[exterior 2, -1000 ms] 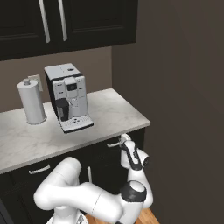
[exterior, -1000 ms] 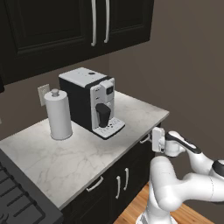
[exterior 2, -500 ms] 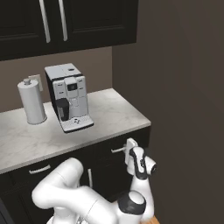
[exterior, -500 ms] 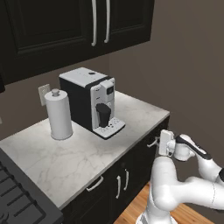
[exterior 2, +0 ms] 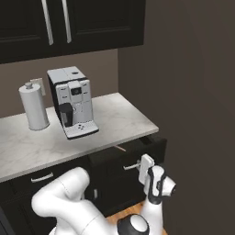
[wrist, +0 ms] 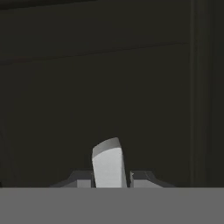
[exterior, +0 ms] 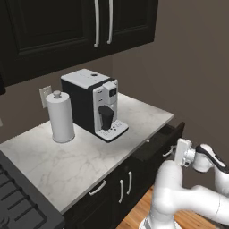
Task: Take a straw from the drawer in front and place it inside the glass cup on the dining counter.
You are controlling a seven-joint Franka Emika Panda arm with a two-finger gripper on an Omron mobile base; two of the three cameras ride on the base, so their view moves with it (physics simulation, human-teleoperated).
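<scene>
The black drawer (exterior: 175,132) under the right end of the marble worktop stands partly pulled out, its front (exterior 2: 114,167) clear of the cabinet face. My gripper (exterior 2: 139,166) is shut on its silvery bar handle (exterior 2: 131,167); in the hand view the handle (wrist: 108,162) sits between my fingertips (wrist: 109,177) against the black front. From the left the gripper (exterior: 172,153) is at the drawer's front. A thin tan straw (exterior 2: 120,148) tip shows inside the open drawer. The glass cup and the dining counter are out of view.
On the marble worktop (exterior: 80,156) stand a coffee machine (exterior: 96,105) and a white paper-towel roll (exterior: 60,117). Black wall cabinets (exterior: 89,27) hang above. A brown wall (exterior 2: 197,114) rises close on the right. Another drawer (exterior: 96,190) and cabinet doors (exterior: 123,190) lie left.
My hand has drawn back from the cabinet with the handle in it, and the drawer has slid out from nearly closed to partly open.
</scene>
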